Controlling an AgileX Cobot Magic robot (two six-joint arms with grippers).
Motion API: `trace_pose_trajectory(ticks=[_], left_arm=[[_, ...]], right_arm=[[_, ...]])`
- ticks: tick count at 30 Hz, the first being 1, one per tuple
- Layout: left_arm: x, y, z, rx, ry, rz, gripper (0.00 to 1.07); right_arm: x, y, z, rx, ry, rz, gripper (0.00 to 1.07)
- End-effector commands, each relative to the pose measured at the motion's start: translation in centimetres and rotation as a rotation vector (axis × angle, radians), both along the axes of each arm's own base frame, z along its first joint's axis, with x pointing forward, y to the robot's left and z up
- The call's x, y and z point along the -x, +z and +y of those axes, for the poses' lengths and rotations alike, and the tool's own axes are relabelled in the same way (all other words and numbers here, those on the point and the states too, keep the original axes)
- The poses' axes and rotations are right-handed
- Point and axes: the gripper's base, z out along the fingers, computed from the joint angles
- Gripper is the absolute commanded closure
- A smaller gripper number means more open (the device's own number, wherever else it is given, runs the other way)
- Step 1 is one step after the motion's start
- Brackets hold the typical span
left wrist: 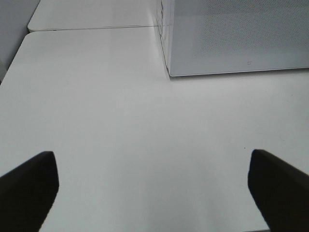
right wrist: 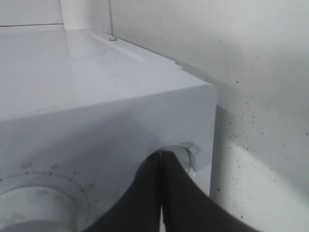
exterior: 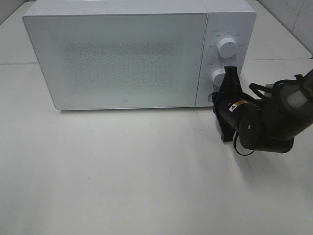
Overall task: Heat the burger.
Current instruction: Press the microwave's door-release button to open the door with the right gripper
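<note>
Your right gripper (right wrist: 162,166), pinched tight and empty, noses at the small round white button (right wrist: 187,151) on the boxy white microwave (exterior: 122,58). Your left gripper (left wrist: 152,157) gapes wide, empty. The burger is out of sight, presumably behind that closed door (exterior: 117,61).

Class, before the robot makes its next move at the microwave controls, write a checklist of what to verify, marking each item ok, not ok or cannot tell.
1. Microwave door shut: ok.
2. Burger inside: cannot tell; none is in view.
3. Right pincer shut, tips at the round button: ok.
4. Left pincer open, away from the door: ok.
5. Lower knob setting: cannot tell.
</note>
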Motion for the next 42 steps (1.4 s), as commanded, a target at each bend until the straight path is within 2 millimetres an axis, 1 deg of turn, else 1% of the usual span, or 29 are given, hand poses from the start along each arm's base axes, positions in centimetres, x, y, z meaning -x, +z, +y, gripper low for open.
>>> trace_pose_trajectory(ticks=[1, 5, 7, 9, 10, 13, 15, 17, 18, 23, 30, 42], left_arm=[[0.0, -0.1, -0.1, 0.012, 0.001, 0.002, 0.06], [0.0, -0.1, -0.1, 0.012, 0.001, 0.002, 0.06], [0.0, -0.1, -0.1, 0.012, 0.001, 0.002, 0.06], [0.0, -0.1, -0.1, 0.012, 0.001, 0.002, 0.06], [0.0, -0.1, -0.1, 0.012, 0.001, 0.002, 0.06], [0.0, -0.1, -0.1, 0.012, 0.001, 0.002, 0.06], [0.0, -0.1, -0.1, 0.012, 0.001, 0.002, 0.06], [0.0, -0.1, -0.1, 0.012, 0.001, 0.002, 0.06], [0.0, -0.1, -0.1, 0.012, 0.001, 0.002, 0.06], [0.0, -0.1, -0.1, 0.012, 0.001, 0.002, 0.06], [0.0, -0.1, -0.1, 0.012, 0.001, 0.002, 0.06], [0.0, -0.1, -0.1, 0.012, 0.001, 0.002, 0.06]], right_arm=[[-1.5, 3.1, -0.2, -0.002, -0.028, -0.257, 1.07], [-2.1, 3.7, 0.0, -0.007, -0.034, -0.294, 1.07], [-2.4, 4.4, 0.0, 0.002, -0.045, -0.352, 1.07], [-2.6, 4.7, 0.0, 0.003, -0.051, -0.373, 1.07], [-2.8, 5.1, -0.1, 0.019, -0.071, -0.401, 1.07], [-2.9, 5.2, -0.1, 0.027, -0.075, -0.407, 1.07], [-3.3, 5.8, -0.7, 0.031, -0.116, -0.449, 1.07], [-3.4, 5.9, -0.7, 0.035, -0.118, -0.456, 1.07], [-3.7, 6.2, -0.7, 0.035, -0.134, -0.497, 1.07], [-4.5, 6.1, -0.3, 0.027, -0.137, -0.523, 1.07], [-4.5, 6.5, -0.3, 0.041, -0.141, -0.547, 1.07], [-4.5, 6.2, -0.2, 0.040, -0.131, -0.516, 1.07]])
